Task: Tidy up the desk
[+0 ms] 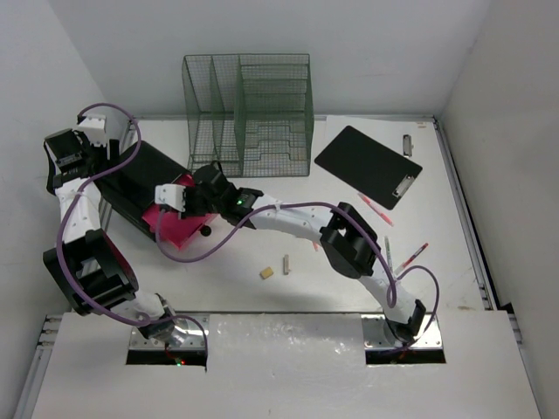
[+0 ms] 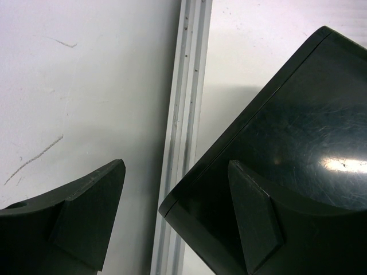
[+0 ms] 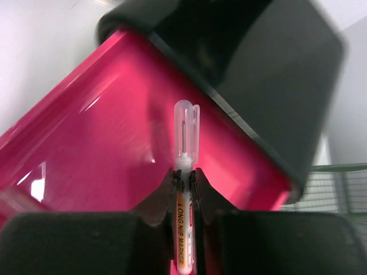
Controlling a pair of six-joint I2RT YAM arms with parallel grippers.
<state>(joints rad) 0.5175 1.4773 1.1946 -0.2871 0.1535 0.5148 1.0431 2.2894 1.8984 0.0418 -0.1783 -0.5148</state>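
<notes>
The white desk (image 1: pixel 349 288) carries a black box (image 1: pixel 140 175) at its left, with a pink drawer (image 1: pixel 179 229) pulled out of it. My right gripper (image 1: pixel 177 206) hangs over that drawer, shut on a white marker (image 3: pixel 184 229) printed "LONG NIB MARKER". The marker's clear cap (image 3: pixel 187 126) points at the pink drawer (image 3: pixel 103 149), under the black box (image 3: pixel 275 74). My left gripper (image 2: pixel 176 166) stands open at the desk's left rail (image 2: pixel 186 86). A corner of the black box (image 2: pixel 298 126) lies between its fingers, untouched on the left side.
A green wire file rack (image 1: pixel 249 113) stands at the back. A black clipboard (image 1: pixel 367 166) lies right of it, with a small grey clip (image 1: pixel 407 144) beyond. Two red pens (image 1: pixel 376 209) (image 1: pixel 412 255), a tan block (image 1: pixel 266 273) and a short stick (image 1: pixel 286 264) lie loose.
</notes>
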